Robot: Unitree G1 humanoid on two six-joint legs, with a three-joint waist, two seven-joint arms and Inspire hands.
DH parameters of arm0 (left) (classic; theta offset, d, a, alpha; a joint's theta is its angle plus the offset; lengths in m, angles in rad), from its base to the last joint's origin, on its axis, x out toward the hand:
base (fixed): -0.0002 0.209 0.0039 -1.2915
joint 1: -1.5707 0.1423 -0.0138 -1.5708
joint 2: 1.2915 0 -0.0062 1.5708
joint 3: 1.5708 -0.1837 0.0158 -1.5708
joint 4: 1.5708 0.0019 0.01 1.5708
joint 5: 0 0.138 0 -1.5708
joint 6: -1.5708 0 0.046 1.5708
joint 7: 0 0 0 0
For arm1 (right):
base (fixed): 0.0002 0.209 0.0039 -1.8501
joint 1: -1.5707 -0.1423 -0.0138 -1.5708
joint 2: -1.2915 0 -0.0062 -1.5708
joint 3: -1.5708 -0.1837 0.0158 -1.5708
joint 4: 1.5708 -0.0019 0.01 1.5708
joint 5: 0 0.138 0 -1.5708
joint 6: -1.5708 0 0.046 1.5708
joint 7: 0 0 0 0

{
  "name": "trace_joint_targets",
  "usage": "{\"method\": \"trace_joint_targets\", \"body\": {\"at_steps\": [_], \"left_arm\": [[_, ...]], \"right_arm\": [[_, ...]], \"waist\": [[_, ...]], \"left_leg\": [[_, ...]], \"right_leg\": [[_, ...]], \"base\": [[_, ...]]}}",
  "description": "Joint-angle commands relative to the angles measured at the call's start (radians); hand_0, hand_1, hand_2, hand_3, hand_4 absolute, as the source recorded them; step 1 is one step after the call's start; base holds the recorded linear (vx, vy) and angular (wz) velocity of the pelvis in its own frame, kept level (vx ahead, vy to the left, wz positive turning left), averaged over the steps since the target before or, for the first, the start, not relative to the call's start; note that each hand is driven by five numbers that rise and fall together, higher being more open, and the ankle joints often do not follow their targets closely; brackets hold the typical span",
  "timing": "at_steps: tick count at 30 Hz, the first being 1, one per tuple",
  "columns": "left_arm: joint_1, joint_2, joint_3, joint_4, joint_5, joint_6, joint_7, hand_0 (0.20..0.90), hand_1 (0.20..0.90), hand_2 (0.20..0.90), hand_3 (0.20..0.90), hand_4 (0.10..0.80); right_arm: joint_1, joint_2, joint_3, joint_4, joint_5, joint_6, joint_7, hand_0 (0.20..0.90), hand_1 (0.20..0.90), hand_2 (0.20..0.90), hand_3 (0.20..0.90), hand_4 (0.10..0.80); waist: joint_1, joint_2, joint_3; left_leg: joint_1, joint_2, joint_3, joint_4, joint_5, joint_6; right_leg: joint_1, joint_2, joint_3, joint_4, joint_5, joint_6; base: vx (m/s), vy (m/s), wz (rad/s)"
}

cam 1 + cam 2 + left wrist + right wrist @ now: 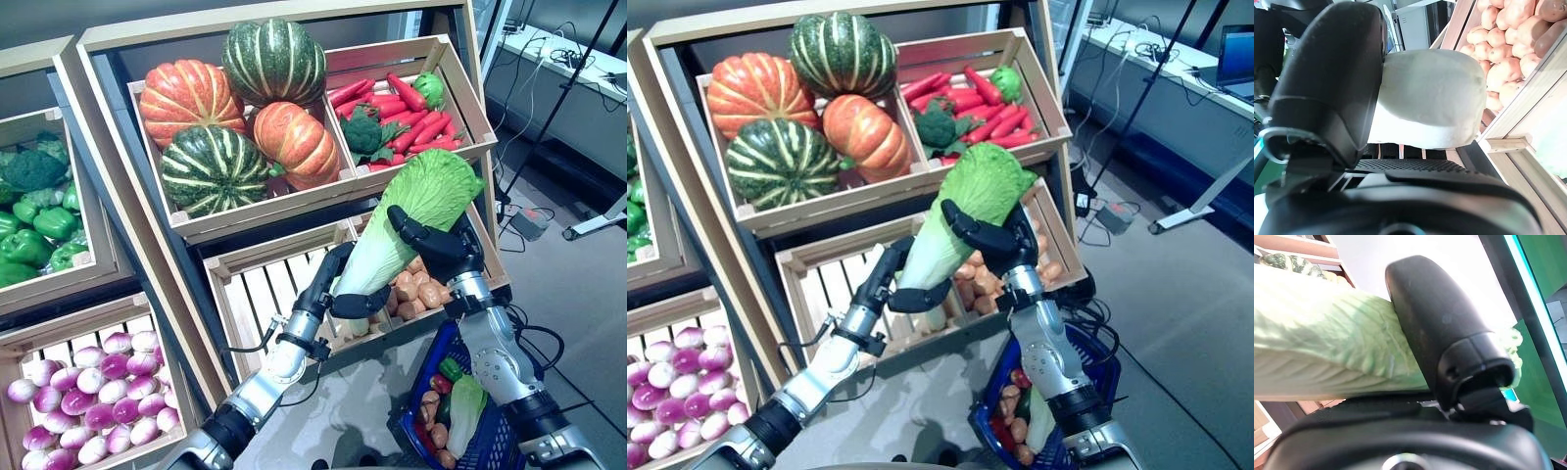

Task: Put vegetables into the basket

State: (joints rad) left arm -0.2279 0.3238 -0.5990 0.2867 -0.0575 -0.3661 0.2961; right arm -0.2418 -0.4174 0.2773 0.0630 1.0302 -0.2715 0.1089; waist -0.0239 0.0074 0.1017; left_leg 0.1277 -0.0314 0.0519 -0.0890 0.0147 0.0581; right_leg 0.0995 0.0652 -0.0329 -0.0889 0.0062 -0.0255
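Close against the dark left hand (1327,98), pressed by its broad thumb, the pale whitish stem end of a cabbage (1430,98), rounded and smooth, filling the middle of the view. Gripped between thumb and the dark ribbed bulk beneath. Behind it, a heap of tan potatoes (1503,44) in a light wooden crate (1537,78), its slatted edge running diagonally past the cabbage. Fingers of the hand hidden under the cabbage.
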Motion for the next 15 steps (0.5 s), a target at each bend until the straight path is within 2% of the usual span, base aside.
{"method": "trace_joint_targets", "body": {"at_steps": [1, 15], "left_arm": [[-0.030, -0.006, -0.118, 0.066, 0.021, -0.011, -0.028, 0.300, 0.300, 0.300, 0.300, 0.400], [-0.047, -0.018, -0.107, 0.015, 0.007, -0.007, 0.004, 0.300, 0.300, 0.300, 0.300, 0.400]], "right_arm": [[-0.267, 0.113, -0.162, -0.198, 0.049, -0.225, 0.110, 0.300, 0.300, 0.300, 0.300, 0.400], [-0.260, 0.143, -0.160, -0.201, 0.035, -0.231, 0.098, 0.300, 0.300, 0.300, 0.300, 0.400]], "waist": [[-0.004, -0.051, -0.081], [-0.005, -0.048, -0.086]], "left_leg": [[0.001, -0.055, -0.032, 0.002, -0.087, 0.039], [-0.001, -0.055, -0.030, 0.002, -0.088, 0.041]], "right_leg": [[0.026, 0.000, -0.029, 0.016, -0.040, 0.006], [0.026, 0.001, -0.025, 0.010, -0.036, 0.006]], "base": [[0.000, 0.000, 0.00], [0.000, 0.000, 0.00]]}}
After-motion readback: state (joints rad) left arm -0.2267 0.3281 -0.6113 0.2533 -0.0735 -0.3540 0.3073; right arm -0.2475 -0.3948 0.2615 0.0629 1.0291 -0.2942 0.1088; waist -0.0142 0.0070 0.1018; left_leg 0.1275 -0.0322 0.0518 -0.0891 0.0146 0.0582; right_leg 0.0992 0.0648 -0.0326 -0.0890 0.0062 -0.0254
